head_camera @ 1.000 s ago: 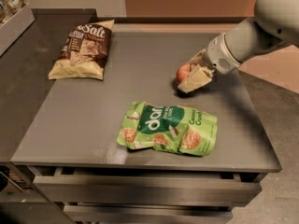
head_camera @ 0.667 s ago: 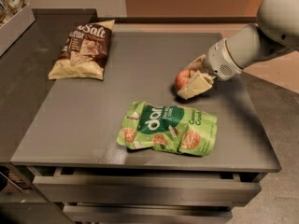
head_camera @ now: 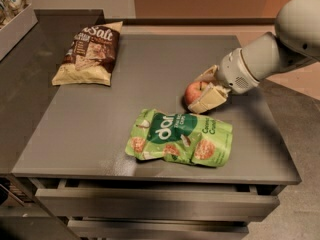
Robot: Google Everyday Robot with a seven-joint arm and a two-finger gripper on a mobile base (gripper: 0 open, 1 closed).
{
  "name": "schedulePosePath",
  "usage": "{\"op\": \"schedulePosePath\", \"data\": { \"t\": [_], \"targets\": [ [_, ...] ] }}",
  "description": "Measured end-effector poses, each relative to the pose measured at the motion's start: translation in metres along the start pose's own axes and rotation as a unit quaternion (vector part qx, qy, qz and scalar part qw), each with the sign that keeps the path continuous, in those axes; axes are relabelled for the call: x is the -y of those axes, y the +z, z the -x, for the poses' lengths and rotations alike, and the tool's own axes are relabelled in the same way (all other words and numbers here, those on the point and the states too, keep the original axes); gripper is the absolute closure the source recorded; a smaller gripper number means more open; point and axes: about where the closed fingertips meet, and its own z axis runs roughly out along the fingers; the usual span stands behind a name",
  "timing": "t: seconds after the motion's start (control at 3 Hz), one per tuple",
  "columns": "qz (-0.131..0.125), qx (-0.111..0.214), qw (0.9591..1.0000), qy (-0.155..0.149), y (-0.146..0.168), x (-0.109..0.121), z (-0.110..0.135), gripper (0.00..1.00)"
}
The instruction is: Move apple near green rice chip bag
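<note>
The small red apple (head_camera: 192, 91) sits on the grey table, between the opening cream fingers of my gripper (head_camera: 204, 90), which reaches in from the right on a white arm. One finger (head_camera: 209, 98) lies in front of the apple, the other behind it. The green rice chip bag (head_camera: 181, 137) lies flat near the table's front edge, just below the apple, with a small gap between them.
A brown-and-cream "Salt" chip bag (head_camera: 91, 52) lies at the table's far left. The grey table (head_camera: 90, 129) has drawers under its front edge. A raised grey ledge (head_camera: 17, 29) runs along the left side.
My gripper has carried the apple down and a little to the left, toward the green rice chip bag. The bags have not moved.
</note>
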Motion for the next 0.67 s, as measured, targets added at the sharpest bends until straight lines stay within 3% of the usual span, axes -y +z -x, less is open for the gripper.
{"op": "schedulePosePath", "data": {
  "t": [0.33, 0.67],
  "targets": [
    [0.003, -0.001, 1.0, 0.002, 0.0046, -0.0017, -0.0017, 0.12],
    [0.001, -0.001, 1.0, 0.004, 0.0064, 0.0006, -0.0024, 0.0]
  ]
}}
